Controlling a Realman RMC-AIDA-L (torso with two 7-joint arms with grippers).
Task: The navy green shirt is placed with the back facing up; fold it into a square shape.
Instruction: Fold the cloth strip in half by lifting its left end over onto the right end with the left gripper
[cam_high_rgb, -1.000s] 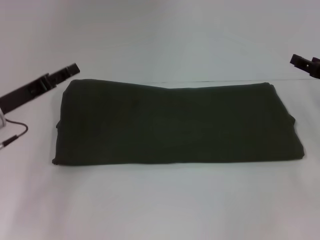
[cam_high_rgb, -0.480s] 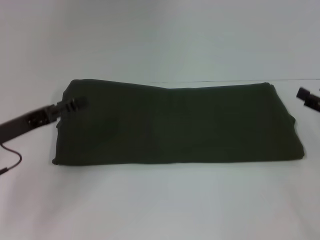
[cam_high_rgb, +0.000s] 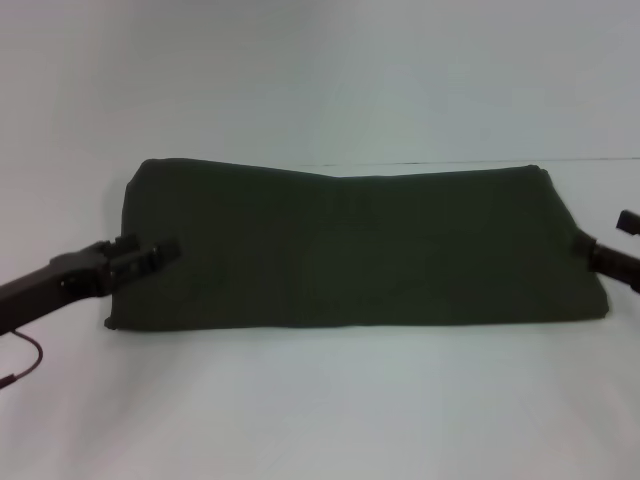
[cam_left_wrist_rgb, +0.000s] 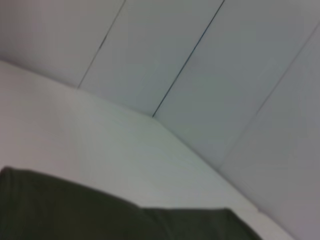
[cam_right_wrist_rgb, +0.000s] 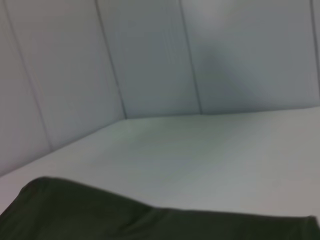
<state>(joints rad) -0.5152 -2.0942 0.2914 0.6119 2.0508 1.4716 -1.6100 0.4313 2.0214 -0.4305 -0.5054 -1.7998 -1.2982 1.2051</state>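
The white bench (cam_high_rgb: 320, 410) fills nearly the whole head view, from the lower edge up to a pale wall across the top of the frame. In both wrist views the same white surface runs back to grey wall panels (cam_left_wrist_rgb: 210, 65) with thin dark seams.

The navy green shirt (cam_high_rgb: 350, 245) lies flat on the bench across the middle of the head view, folded into a wide band much longer than it is deep. Its plain dark side faces up and no lettering shows. Its far edge runs almost straight from the upper left to the upper right of the cloth, and its near edge is a clean fold line parallel to the lower edge of the frame. The left wrist view shows a strip of the dark cloth (cam_left_wrist_rgb: 100, 215) along the lower edge of its frame, and the right wrist view shows the same (cam_right_wrist_rgb: 125, 215).

The left gripper (cam_high_rgb: 150, 255) reaches in from the lower left of the head view, its tip over the left end of the shirt, near the near-left corner. Its jaws are released.

The right gripper (cam_high_rgb: 600, 255) enters at the right edge of the frame, beside the shirt's right end. Its jaws are released too.
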